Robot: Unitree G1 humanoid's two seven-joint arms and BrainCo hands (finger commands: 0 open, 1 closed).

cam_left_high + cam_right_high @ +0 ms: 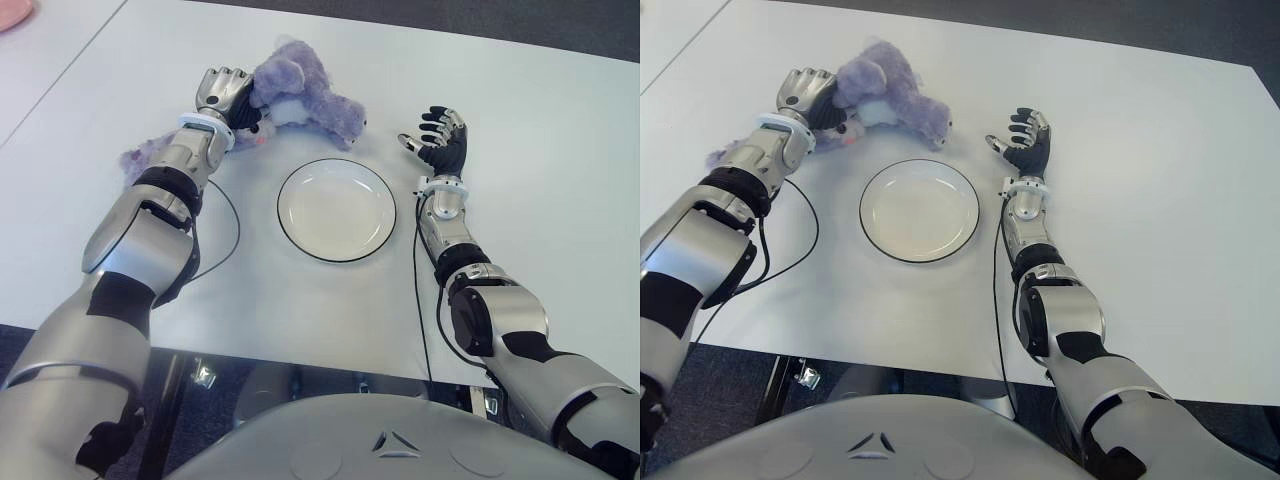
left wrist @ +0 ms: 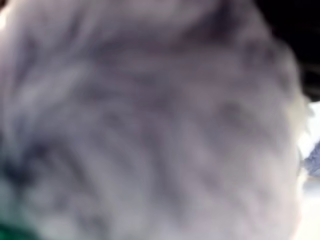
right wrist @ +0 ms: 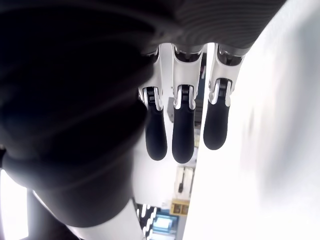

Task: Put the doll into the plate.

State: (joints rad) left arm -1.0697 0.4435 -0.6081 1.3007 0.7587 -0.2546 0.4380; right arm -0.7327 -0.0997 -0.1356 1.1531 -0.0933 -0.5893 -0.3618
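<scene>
Left hand (image 1: 222,95) grips purple doll (image 1: 300,90) beyond plate (image 1: 336,210); right hand (image 1: 438,140), fingers spread, holds nothing beside it.

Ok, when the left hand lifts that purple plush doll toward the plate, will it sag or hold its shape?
Probably sags: the purple plush doll looks soft and furry, and a limb trails out past the left hand gripping it. Likely light for its size, so one hand should do. Fur seems unlikely to slip, but loose parts may drape over the rim of the plate. The right hand is open beside the plate.

Left hand (image 1: 222,97) curled — right hand (image 1: 438,143) spread
</scene>
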